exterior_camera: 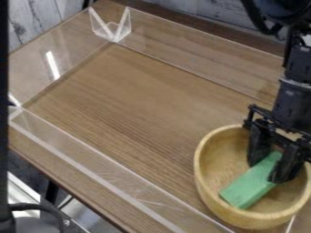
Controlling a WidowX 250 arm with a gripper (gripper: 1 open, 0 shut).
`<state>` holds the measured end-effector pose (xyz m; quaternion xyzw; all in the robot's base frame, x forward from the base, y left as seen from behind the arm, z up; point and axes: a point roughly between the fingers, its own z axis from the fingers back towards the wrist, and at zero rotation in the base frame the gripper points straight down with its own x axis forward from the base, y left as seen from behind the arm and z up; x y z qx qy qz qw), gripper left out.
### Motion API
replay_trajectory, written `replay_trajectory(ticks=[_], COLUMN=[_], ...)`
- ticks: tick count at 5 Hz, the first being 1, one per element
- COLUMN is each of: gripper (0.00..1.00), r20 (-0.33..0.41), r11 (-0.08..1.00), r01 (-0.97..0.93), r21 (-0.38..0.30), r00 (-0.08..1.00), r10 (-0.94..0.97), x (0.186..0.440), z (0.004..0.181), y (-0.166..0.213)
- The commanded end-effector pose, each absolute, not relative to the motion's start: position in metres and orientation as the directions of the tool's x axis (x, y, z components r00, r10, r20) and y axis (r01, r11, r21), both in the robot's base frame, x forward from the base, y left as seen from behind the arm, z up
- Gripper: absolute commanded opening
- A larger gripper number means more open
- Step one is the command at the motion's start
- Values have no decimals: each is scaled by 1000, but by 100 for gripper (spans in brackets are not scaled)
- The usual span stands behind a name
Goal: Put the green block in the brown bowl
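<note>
Where the arm (292,68) rises toward the top right corner, it is cut off by the picture's edge, so only its dark lower section and the fingers (275,157) show. The fingers point steeply down into the bowl (214,162) and stand partly apart, closed on the upper end of the block (254,186); that end is hidden between the black pads, so exactly how much of it they cover cannot be told. The block slants down and to the left from the fingers, its lower end low inside the bowl, close to the floor; whether it actually touches the wood cannot be made out. The bowl sits at the bench's (134,100) lower right, and its right rim reaches the edge of the frame.

A clear wall (85,146) runs around the bench; its panes are hard to trace and show mostly as bright edges and glare. At the far corner a clear bracket (109,25) stands on the wall, its form blurred. Dark shapes at the bottom left lie below the bench and are too dim to name. No writing, brand or label can be read anywhere.
</note>
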<state>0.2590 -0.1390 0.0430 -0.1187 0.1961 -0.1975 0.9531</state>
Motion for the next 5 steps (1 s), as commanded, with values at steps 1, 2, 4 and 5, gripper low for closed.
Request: replay_trajectory(ticks=[1, 2, 4, 5], gripper=[100, 100, 0, 0], r20=[-271, -251, -270, -263], r11=[870, 857, 834, 838], r01=[370, 391, 417, 419], r21=[-326, -337, -362, -349], r00=[845, 839, 809, 815], r10=[-461, -482, -522, -517], x=[261, 260, 263, 264], z=[50, 49, 48, 38], y=[-140, -141, -134, -133])
